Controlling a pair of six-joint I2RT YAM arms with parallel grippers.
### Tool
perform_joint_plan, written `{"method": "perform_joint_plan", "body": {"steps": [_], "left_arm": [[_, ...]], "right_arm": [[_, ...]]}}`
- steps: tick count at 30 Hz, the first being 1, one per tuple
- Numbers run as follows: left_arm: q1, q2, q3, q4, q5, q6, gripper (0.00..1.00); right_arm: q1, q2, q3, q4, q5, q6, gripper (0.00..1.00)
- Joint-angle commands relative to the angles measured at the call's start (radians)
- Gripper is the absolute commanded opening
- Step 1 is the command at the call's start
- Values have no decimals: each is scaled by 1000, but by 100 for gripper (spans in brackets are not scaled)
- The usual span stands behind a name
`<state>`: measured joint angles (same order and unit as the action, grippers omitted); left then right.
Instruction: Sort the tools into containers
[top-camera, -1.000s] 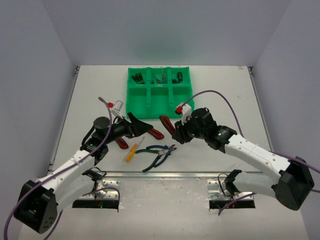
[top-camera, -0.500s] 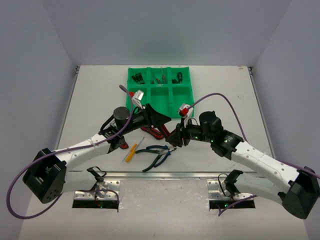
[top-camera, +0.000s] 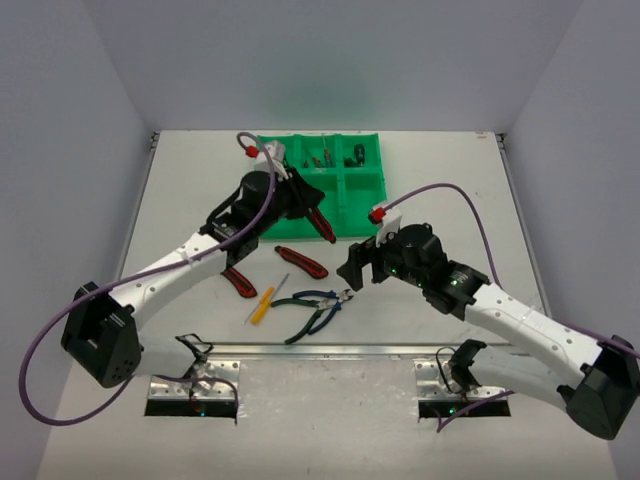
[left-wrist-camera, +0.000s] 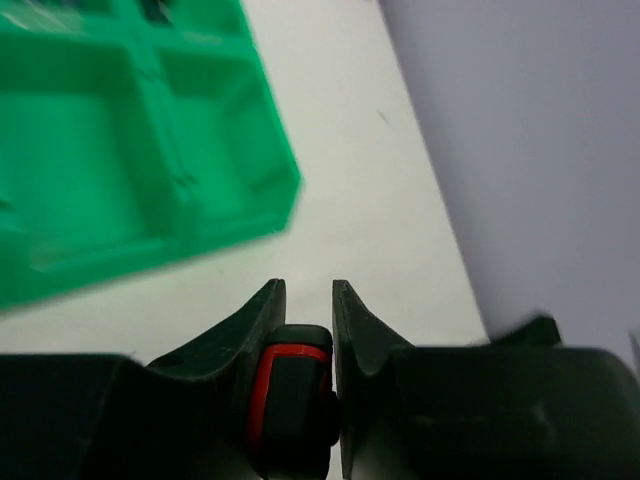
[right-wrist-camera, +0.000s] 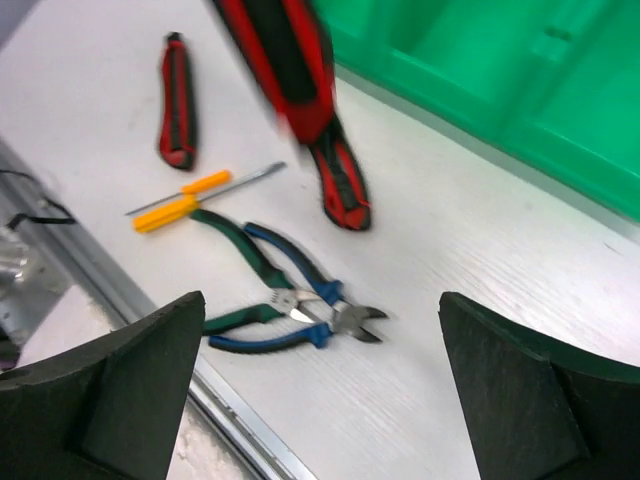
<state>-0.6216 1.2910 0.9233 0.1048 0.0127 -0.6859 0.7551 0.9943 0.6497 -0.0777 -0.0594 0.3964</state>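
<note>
Knife, red and black, is pinched between the closed fingers of the left gripper. In the top view this knife hangs at the near edge of the green tray, near the middle of its width. Small tools lie in all three far compartments.

On the table, near the tray:
- Second knife, just left of the right gripper.
- Third knife, further left.
- Yellow screwdriver, between the third knife and the pliers.
- Pliers, blue and green handles, nearest the arm bases.

The right gripper's fingers are spread wide and grip nothing. It hovers above the pliers and second knife.
</note>
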Motion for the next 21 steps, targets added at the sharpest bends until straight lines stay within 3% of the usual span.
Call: {"method": "perform_joint_plan", "body": {"steps": [1, 6, 13, 21], "left_arm": [[194, 105, 162, -176, -339, 177, 0], [324, 331, 371, -210, -421, 275, 0], [367, 614, 632, -304, -332, 297, 0], [360, 654, 632, -373, -240, 216, 0]], "right_arm": [[-9, -68, 30, -98, 218, 24, 99], [-13, -133, 11, -148, 246, -8, 99], [-17, -180, -21, -168, 255, -44, 99], [-20, -124, -13, -171, 230, -41, 99]]}}
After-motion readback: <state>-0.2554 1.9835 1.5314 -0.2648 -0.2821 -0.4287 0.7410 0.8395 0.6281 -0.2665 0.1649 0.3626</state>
